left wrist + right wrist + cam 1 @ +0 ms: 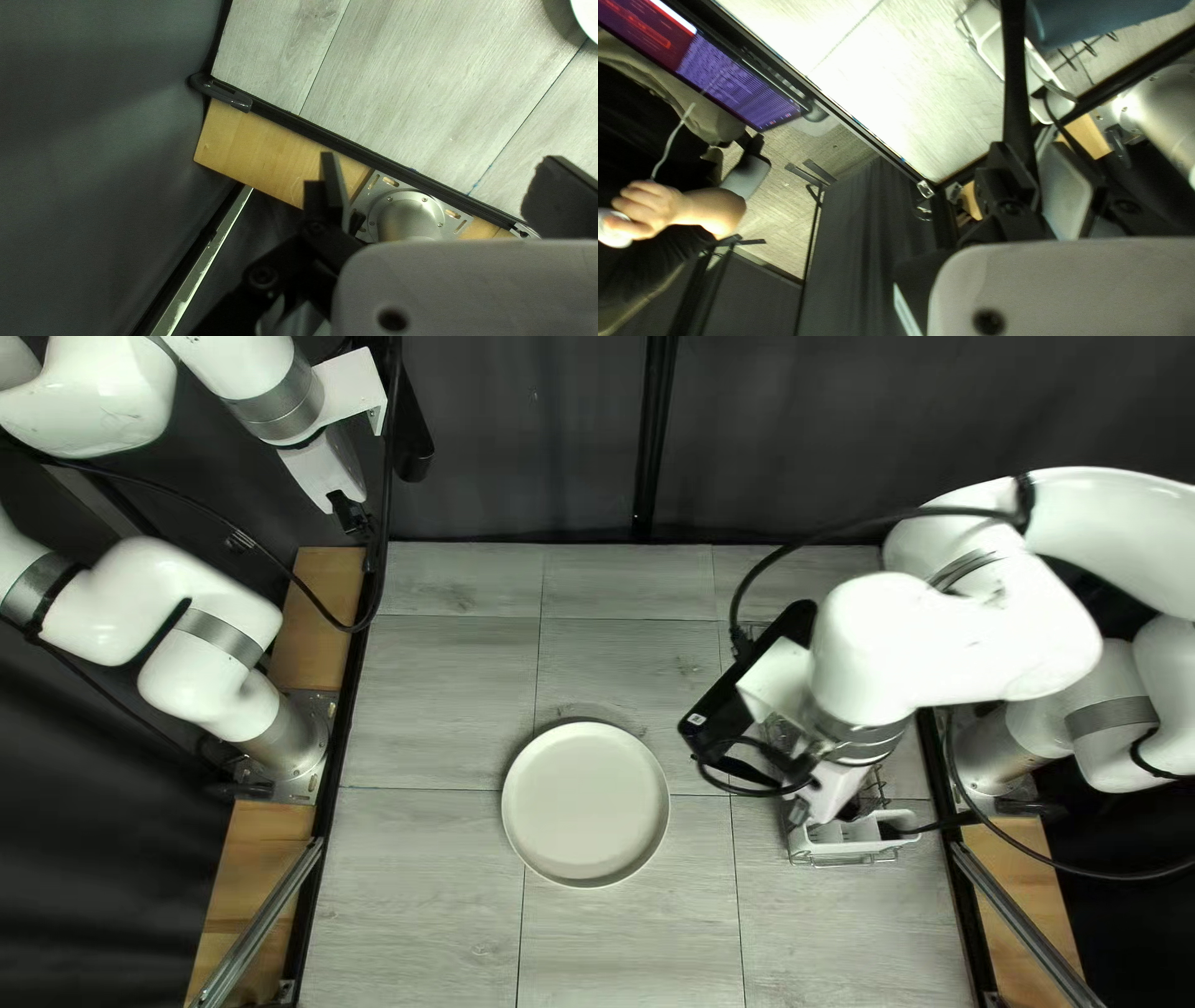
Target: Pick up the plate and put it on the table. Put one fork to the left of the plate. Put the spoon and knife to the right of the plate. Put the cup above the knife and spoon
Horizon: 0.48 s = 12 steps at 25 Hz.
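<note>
Though plate [585,803] shows — right arm [921,641] overhangs rack [853,849].

1 pale, round plate [585,804] lies on the table [423,896].

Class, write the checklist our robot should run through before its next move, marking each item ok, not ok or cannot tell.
1. Round white plate flat on grey wood-look table: ok.
2. Left black pincer open, holding nothing: ok.
3. Fork lying left of the plate: not ok.
4. Fork, spoon and knife all in white plastic holder: cannot tell.
5. Person's bare hand away from the table: ok.
</note>
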Available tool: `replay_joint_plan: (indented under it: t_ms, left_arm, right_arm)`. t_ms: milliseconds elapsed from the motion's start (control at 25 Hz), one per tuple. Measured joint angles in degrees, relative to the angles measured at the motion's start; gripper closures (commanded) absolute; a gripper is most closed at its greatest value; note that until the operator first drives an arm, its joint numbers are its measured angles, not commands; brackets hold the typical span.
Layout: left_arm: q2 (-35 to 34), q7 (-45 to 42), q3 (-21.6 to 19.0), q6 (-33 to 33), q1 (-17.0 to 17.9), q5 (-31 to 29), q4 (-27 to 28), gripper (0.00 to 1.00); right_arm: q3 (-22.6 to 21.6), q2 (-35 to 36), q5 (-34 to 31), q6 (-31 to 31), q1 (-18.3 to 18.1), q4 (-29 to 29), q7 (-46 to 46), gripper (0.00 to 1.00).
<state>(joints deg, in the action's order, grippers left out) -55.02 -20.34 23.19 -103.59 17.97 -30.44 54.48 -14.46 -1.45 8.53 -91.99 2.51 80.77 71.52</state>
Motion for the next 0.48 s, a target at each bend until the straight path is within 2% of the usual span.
replay_joint_plan:
  t_ms: [200, 280, 480]
  left_arm:
    - [0.0, 0.0, 0.0, 0.0, 0.0, 0.0, 0.0, 0.0]
    - [0.0, 0.0, 0.0, 0.0, 0.0, 0.0, 0.0, 0.0]
    - [0.0, 0.0, 0.0, 0.0, 0.0, 0.0, 0.0, 0.0]
  right_arm:
    - [-0.3, 5.73, -2.9, 3.31, 1.24, 0.64, 18.38, 1.0]
    - [-0.15, 7.28, -3.73, 4.42, 1.62, 0.82, 21.09, 1.0]
    - [-0.13, 7.62, -4.05, 4.98, 1.72, 0.66, 21.06, 1.0]
